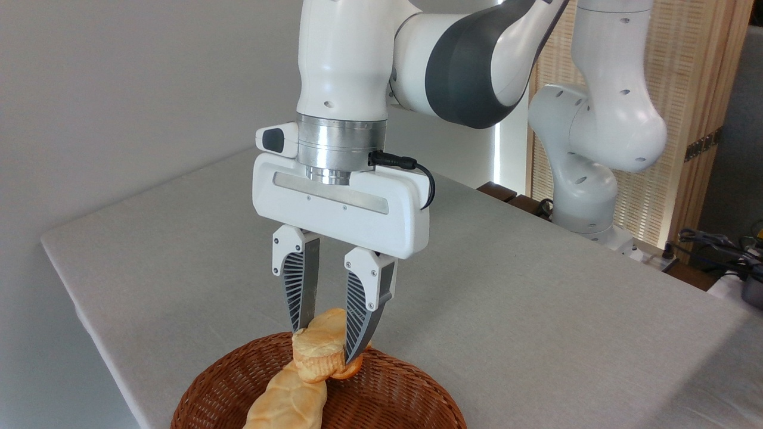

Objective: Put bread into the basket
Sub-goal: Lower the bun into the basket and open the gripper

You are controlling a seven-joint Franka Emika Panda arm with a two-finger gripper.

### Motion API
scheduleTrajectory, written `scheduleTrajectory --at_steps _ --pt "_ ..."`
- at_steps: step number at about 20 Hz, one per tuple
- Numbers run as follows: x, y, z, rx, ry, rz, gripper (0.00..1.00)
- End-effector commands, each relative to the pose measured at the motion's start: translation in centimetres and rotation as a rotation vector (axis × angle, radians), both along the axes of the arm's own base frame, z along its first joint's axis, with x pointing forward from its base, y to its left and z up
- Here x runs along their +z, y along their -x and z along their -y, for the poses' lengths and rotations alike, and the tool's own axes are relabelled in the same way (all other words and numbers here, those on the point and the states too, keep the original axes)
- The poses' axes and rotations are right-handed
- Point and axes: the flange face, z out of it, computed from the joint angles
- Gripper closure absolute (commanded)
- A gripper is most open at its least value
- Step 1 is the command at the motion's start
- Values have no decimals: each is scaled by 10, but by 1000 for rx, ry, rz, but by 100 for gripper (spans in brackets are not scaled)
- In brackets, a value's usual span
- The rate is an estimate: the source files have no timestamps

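Ribbed tool pinching lumpy bread, woven wicker basket

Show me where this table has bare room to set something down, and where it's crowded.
Free: the table is bare from the basket right toward the arm's base, and from the gripper back to the far left edge. Crowded: the near edge, where the gripper holds the bread over the basket, touching a longer pale loaf lying inside.

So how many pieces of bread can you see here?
2. A small golden bun is pinched between the gripper's fingers above the basket; a longer pale braided loaf lies in the basket.
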Motion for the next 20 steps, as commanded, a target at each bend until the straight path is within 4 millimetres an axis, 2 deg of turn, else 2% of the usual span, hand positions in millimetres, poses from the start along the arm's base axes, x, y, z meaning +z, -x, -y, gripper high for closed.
scheduleTrajectory --at_steps 1,8,11,16,20 --pt "5 -2 -2 -5 0 19 0" --pt "6 -2 0 -11 0 21 0" --pt "23 -2 13 -31 1 19 0" --pt "70 12 75 -113 19 -176 0" --pt "79 25 106 -154 90 -274 0"
